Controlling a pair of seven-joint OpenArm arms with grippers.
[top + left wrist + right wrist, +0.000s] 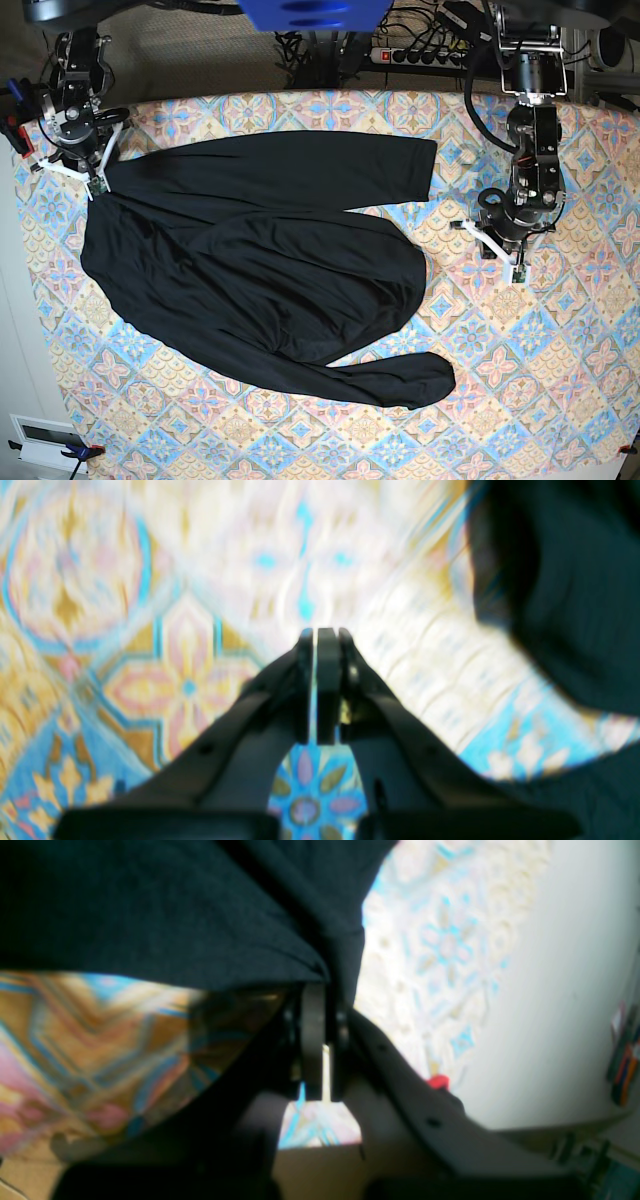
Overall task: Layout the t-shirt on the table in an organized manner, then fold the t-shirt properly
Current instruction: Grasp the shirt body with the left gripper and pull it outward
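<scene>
Patterned cloth in pastel blue, pink and yellow diamonds covers the counter (560, 380), with cables and a power strip beyond its far edge.

The right gripper (320, 990) has its jaws pressed together on a pinch of the t-shirt (270, 270), whose black fabric bunches at the tips in the right wrist view. The left gripper (322, 632) has its jaws closed on nothing, only a thin slit between them, over bare cloth.

Taking the t-shirt as landmark: it lies across the middle of the counter in the base view, crumpled, one long sleeve stretched along its far side and another curling out at its near edge. The right gripper is at its far corner on the view's left, touching it. The left gripper is beside it on the view's right, apart from the fabric, just beyond the end of the far sleeve.

The step in hand looks like spreading, with folding not yet begun. To do it well, I judge the right grip should draw its corner outward low over the counter so the body slides flat, while the left jaws open and take the opposite edge to tension it evenly; a lone pull risks dragging the whole heap.

No containers are in view.
</scene>
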